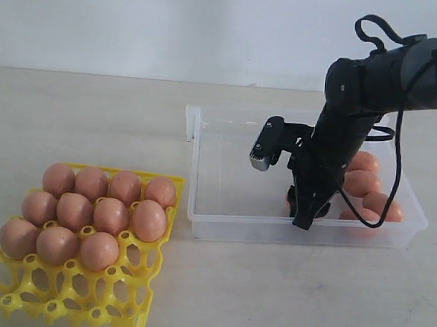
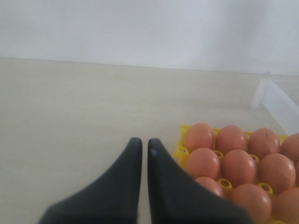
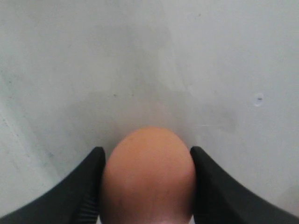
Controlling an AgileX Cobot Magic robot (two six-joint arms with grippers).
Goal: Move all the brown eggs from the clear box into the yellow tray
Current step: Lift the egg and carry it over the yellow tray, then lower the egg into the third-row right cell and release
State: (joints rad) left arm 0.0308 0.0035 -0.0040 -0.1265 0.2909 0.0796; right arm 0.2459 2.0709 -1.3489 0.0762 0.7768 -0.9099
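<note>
The right pincer [image 3: 147, 150] is clasped on a brown egg [image 3: 147, 179]. Its wrist camera shows one dark finger [image 3: 79, 196] pressed against each side of the shell, with the pale floor of the clear box [image 1: 220, 226] below. From where I stand, the black arm [image 1: 362, 92] reaches down into that box, close to its front wall and about halfway along it. The held egg is almost hidden behind the fingers, low in the box, and I cannot tell whether it rests on the floor or hangs just clear of it. A few loose eggs [image 1: 364, 182] lie huddled at the box's right end, partly behind the arm and its cable [image 1: 396, 171].

The yellow tray [image 1: 77, 293] sits on the table [image 1: 306, 294] to the left of the box, near its front left corner but not touching it. It holds eleven eggs [image 1: 74, 212]: four in the far row, four in the next and three in the third. The open cups are nearest me.

The left pincer [image 2: 144, 142] shows only in its own wrist camera. Its two dark fingers are drawn together with only a thin slit between them and nothing in their grip. It hangs over bare table just beside the tray, on the side away from the box.
</note>
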